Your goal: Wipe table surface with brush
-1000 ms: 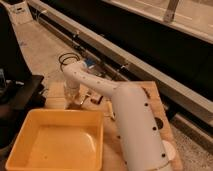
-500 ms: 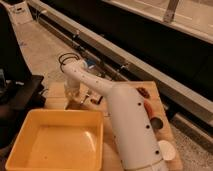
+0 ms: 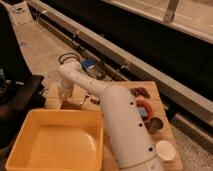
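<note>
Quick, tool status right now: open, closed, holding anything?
Tool: closed, low over the table surface just behind the yellow tray; whether it holds anything cannot be told.

gripper just beyond yellow tray, bowls crowding right of table surface

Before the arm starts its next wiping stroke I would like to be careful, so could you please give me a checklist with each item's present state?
1. The end effector is low over the table surface, at its far left, just behind the yellow tray: ok.
2. The end effector is shut: ok.
3. A brush is in the grip: cannot tell, as the wrist hides it.
4. The near left of the table is free to wipe: not ok, the yellow tray covers it.
5. The right side is free to wipe: not ok, a white cup and a metal can stand there.
</note>
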You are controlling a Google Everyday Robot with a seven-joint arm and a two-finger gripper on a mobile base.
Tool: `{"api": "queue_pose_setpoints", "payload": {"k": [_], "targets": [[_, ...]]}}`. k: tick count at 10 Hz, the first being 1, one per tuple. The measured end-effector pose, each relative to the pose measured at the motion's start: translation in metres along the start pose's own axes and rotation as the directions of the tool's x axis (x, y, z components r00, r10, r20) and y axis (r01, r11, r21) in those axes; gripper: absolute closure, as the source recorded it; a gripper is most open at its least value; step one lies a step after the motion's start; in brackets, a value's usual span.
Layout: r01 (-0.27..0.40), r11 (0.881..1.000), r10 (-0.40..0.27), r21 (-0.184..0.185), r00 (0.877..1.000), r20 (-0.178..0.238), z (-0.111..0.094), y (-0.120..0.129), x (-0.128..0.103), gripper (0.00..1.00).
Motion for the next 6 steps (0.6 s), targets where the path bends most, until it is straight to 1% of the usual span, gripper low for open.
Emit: {"api": "queue_pose_setpoints", "payload": {"k": [1, 2, 3, 4, 5, 6], "targets": [[-0.005, 1.0, 0.005, 0.003, 1.0, 0.001, -0.001, 0.002, -0.01, 1.0], [-0.027, 0.999, 0.027, -0.017, 1.0, 0.001, -0.003, 0.009, -0.017, 1.0], [-0.05, 0.997, 0.05, -0.053, 0.999, 0.001, -0.006, 0.018, -0.021, 1.0], [-0.075, 0.995, 0.075, -0.069, 0.997, -0.004, -0.007, 0.025, -0.022, 1.0], [-0.097, 0.992, 0.097, -0.077, 0.995, -0.011, -0.01, 0.033, -0.021, 1.0], [-0.13, 0.988, 0.127, -0.079, 0.991, -0.035, -0.013, 0.042, -0.015, 1.0]]}}
